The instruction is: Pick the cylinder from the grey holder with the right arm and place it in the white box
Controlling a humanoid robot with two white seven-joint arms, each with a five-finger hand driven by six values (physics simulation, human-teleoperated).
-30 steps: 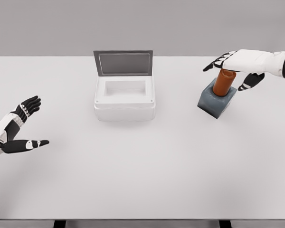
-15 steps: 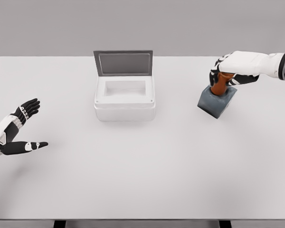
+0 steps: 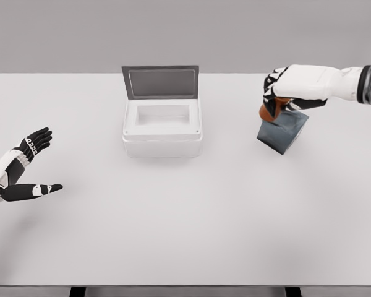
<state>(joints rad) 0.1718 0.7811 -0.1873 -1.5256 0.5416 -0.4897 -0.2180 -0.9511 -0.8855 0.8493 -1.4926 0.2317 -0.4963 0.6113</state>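
- Table (image 3: 185, 235): I see white, matte surface; grey wall behind.
- White box (image 3: 162, 133): lid up.
- Right hand (image 3: 285, 93): fingers wrapped around cylinder (image 3: 269, 111) beside grey holder (image 3: 284, 133).
- Left hand (image 3: 21, 170): fingers spread, holding nothing.

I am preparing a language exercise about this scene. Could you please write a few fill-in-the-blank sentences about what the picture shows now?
1. The lid of the white rectangular box is ____.
2. The orange-brown cylinder is grasped by the ____ hand.
3. The left hand holds ____.
4. The dark grey block-shaped holder stands on the white ____.

Missing words: open; right; nothing; table
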